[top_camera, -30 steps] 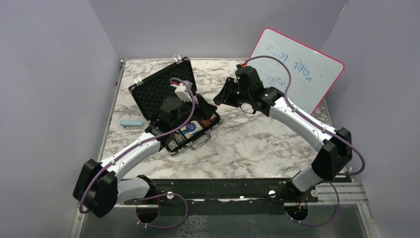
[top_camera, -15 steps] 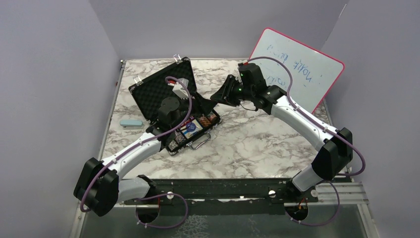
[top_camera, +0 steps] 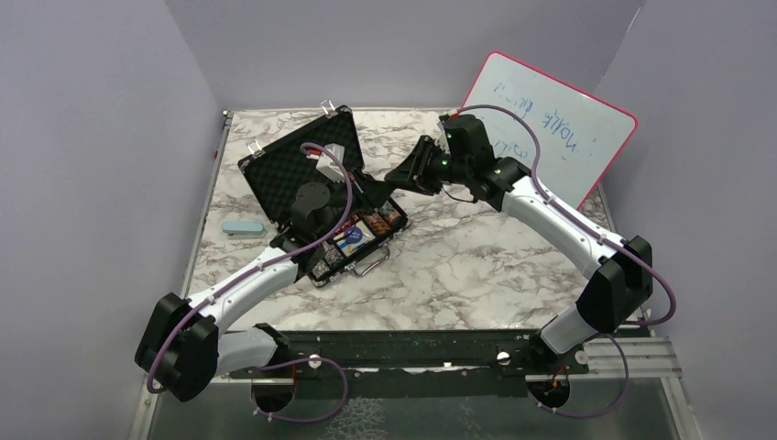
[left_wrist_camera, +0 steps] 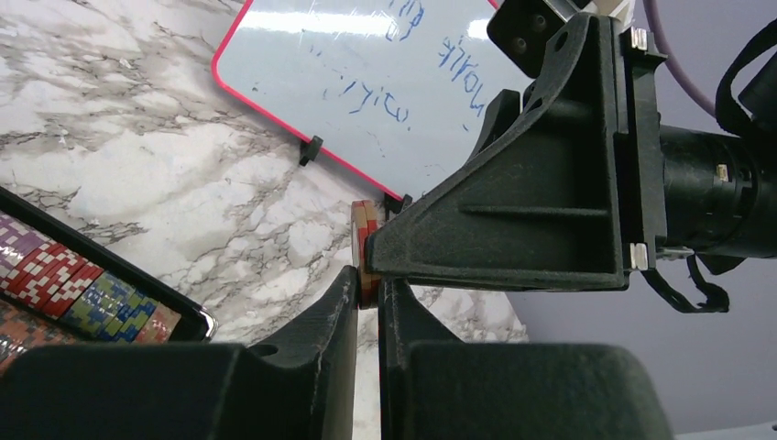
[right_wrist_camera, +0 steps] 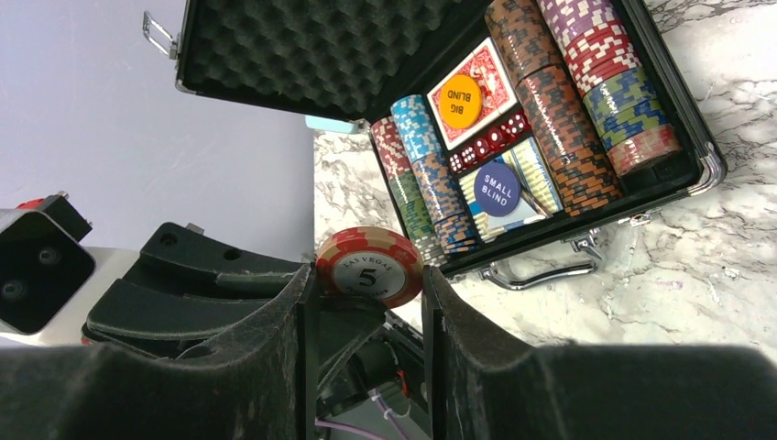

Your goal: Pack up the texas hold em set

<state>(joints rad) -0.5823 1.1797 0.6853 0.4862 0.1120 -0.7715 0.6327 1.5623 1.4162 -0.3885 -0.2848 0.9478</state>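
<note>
The right gripper (right_wrist_camera: 366,280) has its jaws clasped across the rim of the red Las Vegas 5 chip (right_wrist_camera: 369,267). The left gripper (left_wrist_camera: 368,289) has its jaws narrow, pinching the chip's edge.

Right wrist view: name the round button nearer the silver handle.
The dark blue SMALL BLIND button, between the red dice and the silver handle; the orange BIG BLIND button lies on the red card deck, beyond the dice.

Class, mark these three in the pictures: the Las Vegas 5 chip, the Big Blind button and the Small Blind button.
Las Vegas 5 chip (right_wrist_camera: 369,269): right wrist view, its printed centre.
Big Blind button (right_wrist_camera: 459,101): right wrist view, orange face.
Small Blind button (right_wrist_camera: 497,189): right wrist view, blue face.
</note>
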